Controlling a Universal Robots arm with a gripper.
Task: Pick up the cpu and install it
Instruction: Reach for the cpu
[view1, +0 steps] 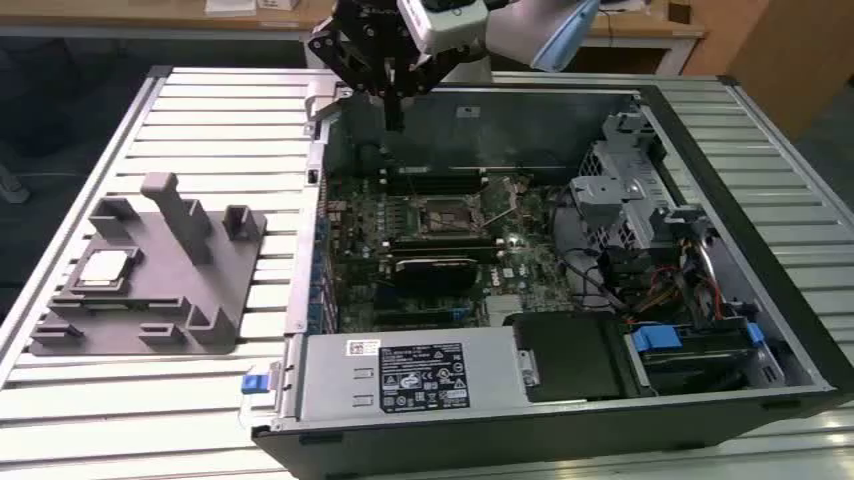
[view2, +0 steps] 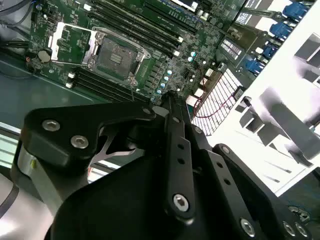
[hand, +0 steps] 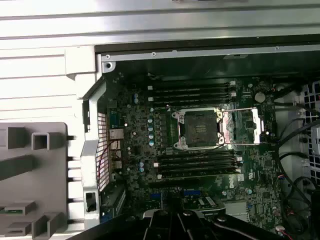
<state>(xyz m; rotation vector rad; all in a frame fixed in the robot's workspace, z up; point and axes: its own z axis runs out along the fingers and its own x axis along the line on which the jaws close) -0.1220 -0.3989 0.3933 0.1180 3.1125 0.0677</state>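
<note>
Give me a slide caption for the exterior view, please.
Gripper poised over the open computer case; cpu resting on grey fixture.

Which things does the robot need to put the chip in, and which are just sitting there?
For the job:
- the cpu, lying on the grey holder
- the open socket
- the robot's hand

Just sitting there:
- the power supply
- the coloured cables
- the memory slots
- the drive cage

Socket (hand: 200, 129) lies open from above, load plate (hand: 248, 127) flipped aside; low memory slots (hand: 192, 92) flank it. Drive cage (view1: 627, 190) and cables (view1: 594, 272) crowd the exterior view's right, and a silver power supply box (view1: 407, 375) fills the near side. Tall fixture post (view1: 180, 220) stands just beside the cpu (view1: 107, 267).
</note>
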